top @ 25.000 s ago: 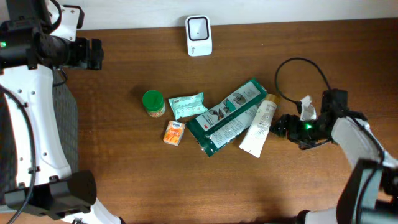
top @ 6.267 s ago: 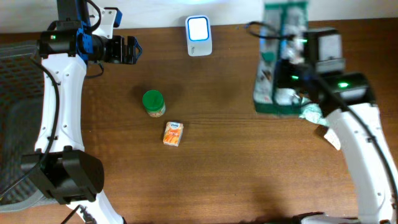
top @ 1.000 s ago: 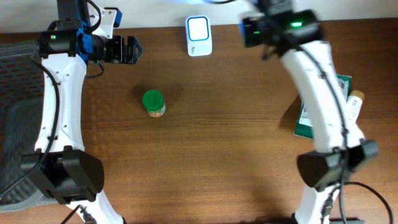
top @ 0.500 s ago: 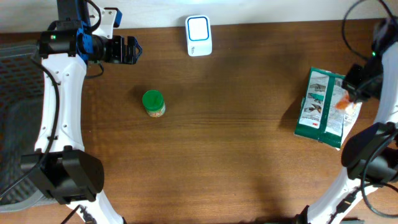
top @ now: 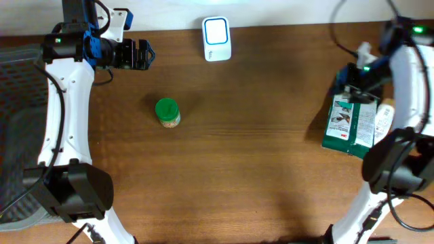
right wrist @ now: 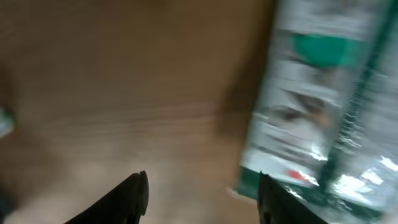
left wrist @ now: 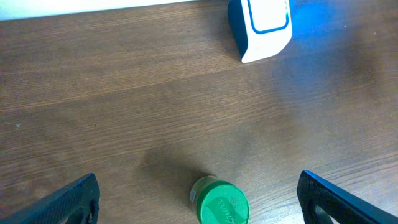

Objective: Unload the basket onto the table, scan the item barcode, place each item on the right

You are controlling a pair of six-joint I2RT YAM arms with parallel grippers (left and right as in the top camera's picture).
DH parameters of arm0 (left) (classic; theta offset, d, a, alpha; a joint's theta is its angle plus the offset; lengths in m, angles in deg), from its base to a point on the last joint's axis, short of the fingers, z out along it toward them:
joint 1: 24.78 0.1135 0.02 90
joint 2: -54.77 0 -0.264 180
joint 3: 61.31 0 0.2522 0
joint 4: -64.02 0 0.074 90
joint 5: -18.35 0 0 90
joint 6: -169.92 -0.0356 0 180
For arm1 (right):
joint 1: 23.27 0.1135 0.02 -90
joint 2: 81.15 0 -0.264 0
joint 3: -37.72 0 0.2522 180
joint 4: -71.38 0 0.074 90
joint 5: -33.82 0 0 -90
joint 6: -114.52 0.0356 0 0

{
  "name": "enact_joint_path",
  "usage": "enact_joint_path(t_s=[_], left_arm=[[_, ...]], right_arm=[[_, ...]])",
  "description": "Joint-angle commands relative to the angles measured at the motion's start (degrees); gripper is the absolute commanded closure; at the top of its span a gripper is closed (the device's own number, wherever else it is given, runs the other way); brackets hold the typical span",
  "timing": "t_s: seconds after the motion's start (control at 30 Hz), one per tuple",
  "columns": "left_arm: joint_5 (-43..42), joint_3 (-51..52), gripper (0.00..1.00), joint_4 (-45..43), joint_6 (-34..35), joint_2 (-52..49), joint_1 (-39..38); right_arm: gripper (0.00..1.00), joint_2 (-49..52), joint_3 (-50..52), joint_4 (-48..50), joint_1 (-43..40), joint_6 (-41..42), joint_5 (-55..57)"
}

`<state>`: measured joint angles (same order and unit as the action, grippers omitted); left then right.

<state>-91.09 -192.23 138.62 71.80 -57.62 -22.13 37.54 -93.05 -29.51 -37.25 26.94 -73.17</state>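
The white barcode scanner (top: 216,38) stands at the table's back edge, its face lit blue in the left wrist view (left wrist: 261,25). A green-lidded jar (top: 167,112) stands alone left of centre and shows low in the left wrist view (left wrist: 219,202). My left gripper (top: 139,54) hovers open behind the jar, its fingers wide apart (left wrist: 198,182) and empty. My right gripper (top: 352,78) is at the far right over the back end of a green and white packet (top: 350,125). In the blurred right wrist view its jaws (right wrist: 202,190) stand open with only bare table between them, and the packet (right wrist: 323,106) lies just to the right.
A white tube (top: 384,115) lies against the packet's right side. A dark mesh basket (top: 17,102) sits off the table's left edge. A cable (top: 346,30) loops above the right arm.
The right arm swung from beside the scanner to the right-hand pile and rose over the packet's back end. Its jaws narrowed but stayed partly open. The left arm moved across and down.
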Motion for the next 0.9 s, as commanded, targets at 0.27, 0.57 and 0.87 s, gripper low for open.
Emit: enact_joint_path(t_s=[0.27,0.57,0.87], left_arm=[[-0.02,0.0,0.01,-0.07,-0.33,-0.24,0.13],[5.62,-2.08,0.01,-0.9,-0.31,0.33,0.5],[7.96,-18.64,0.01,7.63,-0.28,2.86,9.16]], right_arm=[[0.06,0.79,-0.94,27.28,35.82,4.11,-1.81],[0.02,6.82,-0.9,35.89,44.92,9.86,1.2],[0.03,11.26,-0.9,44.17,53.83,2.05,11.72]])
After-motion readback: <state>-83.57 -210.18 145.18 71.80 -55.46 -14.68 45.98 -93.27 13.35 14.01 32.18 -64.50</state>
